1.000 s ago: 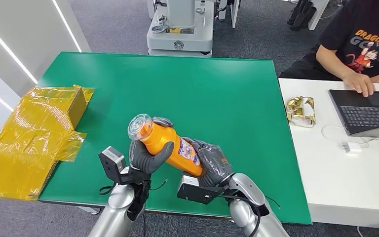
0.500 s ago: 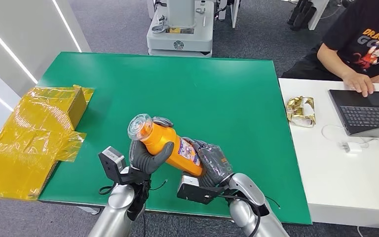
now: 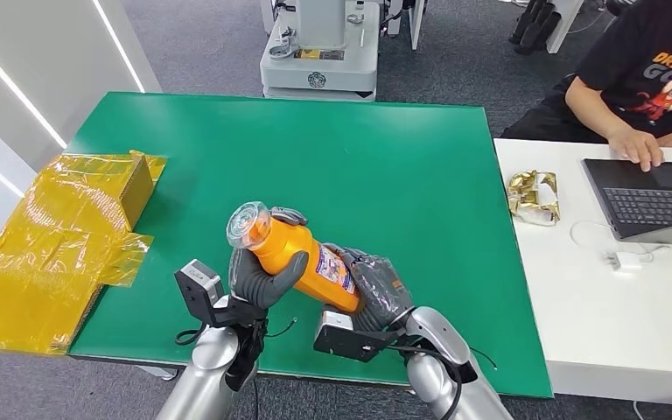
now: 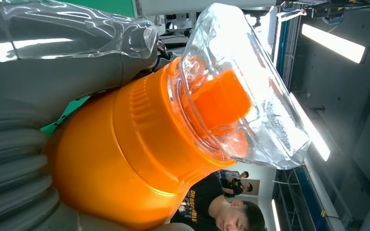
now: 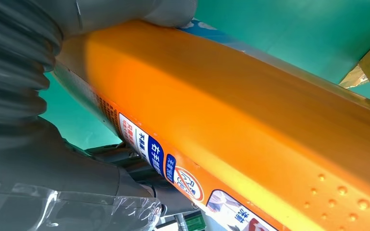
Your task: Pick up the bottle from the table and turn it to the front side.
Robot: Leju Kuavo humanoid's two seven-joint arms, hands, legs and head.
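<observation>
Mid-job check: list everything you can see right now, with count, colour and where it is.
bottle: one, orange with a clear cap, held tilted above the near edge of the green table
green table: one, in front of the robot
plastic-wrapped box: one, yellow, at the green table's left edge
white table: one, right of the green one
foil wrapper: one, gold, on the white table
laptop: one, dark, on the white table
charger with cable: one, white, beside the laptop
machine base: one, grey, beyond the green table
person: one, black shirt, at the laptop
left hand: grips the bottle near its cap
right hand: grips its lower end
</observation>
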